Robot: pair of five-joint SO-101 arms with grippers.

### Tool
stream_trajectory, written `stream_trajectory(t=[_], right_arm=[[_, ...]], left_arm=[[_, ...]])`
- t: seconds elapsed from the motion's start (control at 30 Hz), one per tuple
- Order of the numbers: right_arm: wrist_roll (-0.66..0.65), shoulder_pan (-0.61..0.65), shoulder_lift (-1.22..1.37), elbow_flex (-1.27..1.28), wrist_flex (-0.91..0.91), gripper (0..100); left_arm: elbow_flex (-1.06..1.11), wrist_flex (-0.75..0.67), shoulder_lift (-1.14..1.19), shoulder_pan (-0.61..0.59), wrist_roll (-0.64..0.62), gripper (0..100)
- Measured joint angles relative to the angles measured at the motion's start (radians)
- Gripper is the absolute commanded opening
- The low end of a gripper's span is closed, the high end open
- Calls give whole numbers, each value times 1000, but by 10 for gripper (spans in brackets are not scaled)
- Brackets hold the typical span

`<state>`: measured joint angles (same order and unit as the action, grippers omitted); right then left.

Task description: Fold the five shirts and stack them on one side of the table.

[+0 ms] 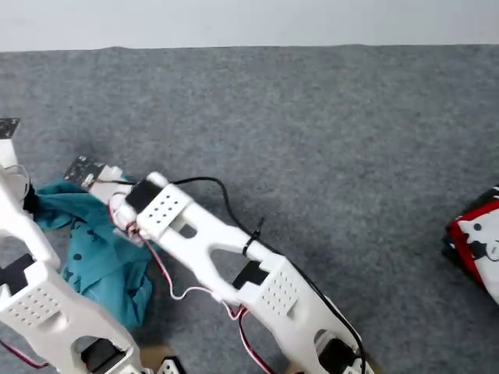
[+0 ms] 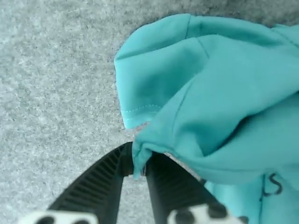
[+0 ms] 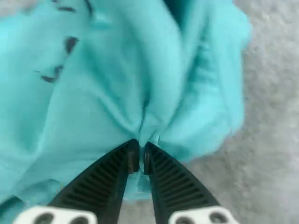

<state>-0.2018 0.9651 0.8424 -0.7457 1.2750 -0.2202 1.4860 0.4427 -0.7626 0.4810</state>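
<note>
Teal shirt crumpled at the counter's 8 o'clock, left fingers and right fingers both pinched shut on its folds.

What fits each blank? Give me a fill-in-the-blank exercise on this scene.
1. The teal shirt is pinched by ___ grippers.
2. The left gripper and right gripper are each ___ on it.
3. In the high view, the red-and-white cloth lies at the ___ edge of the table.
Missing words: two; shut; right.
</note>
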Motion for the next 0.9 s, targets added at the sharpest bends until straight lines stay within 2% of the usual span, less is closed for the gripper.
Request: stream_trajectory(t=[0.23,0.47,0.7,0.9], right_arm=[[-100,-64,-6,-196,235,11],[-143,-150,-84,-450,466,10],[-152,-285,-242,-537,479,10],[-153,-427,-404,-540,479,10]], left_arm=[[-23,40,-38,11,0,4],[-106,144,-315,127,5,4],[-118,169,-651,287,5,4],[-120,170,-885,376,5,4]])
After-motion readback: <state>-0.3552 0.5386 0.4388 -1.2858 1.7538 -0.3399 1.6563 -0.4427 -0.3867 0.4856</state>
